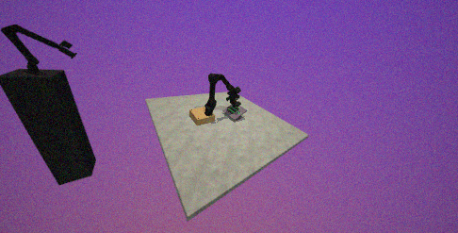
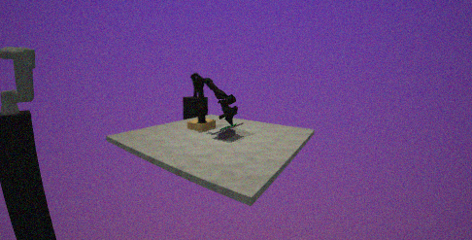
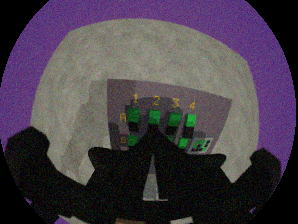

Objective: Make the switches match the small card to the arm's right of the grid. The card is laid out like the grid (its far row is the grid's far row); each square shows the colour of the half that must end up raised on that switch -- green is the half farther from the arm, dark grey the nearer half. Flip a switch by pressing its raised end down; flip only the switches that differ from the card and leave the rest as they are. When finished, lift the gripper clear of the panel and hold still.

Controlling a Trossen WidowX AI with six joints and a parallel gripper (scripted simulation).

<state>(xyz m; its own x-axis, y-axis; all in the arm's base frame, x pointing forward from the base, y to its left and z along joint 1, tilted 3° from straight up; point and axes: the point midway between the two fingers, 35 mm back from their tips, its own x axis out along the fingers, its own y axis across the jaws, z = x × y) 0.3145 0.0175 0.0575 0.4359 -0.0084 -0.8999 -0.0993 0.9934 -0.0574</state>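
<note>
Wrist view: the black gripper (image 3: pixel 153 131) (image 1: pixel 233 107) (image 2: pixel 231 124), its fingers pressed together, reaches over a grey switch panel (image 3: pixel 117 92) (image 1: pixel 237 117), its tip covering part of row B. Beside the grid, on the right of the frame, sits the small card (image 3: pixel 201 145), patterned green and dark. Beyond the tip, row A shows green halves under yellow numerals 1 to 4. The pale tabletop (image 3: pixel 150 45) (image 1: pixel 207 163) (image 2: pixel 204 154) spreads past the panel's far edge, against a purple backdrop.

Card (image 3: pixel 201 145) on the panel (image 3: pixel 220 102), right of the switches (image 3: pixel 174 119), panel before the arm's base (image 1: pixel 203 117) (image 2: pixel 201 125)
</note>
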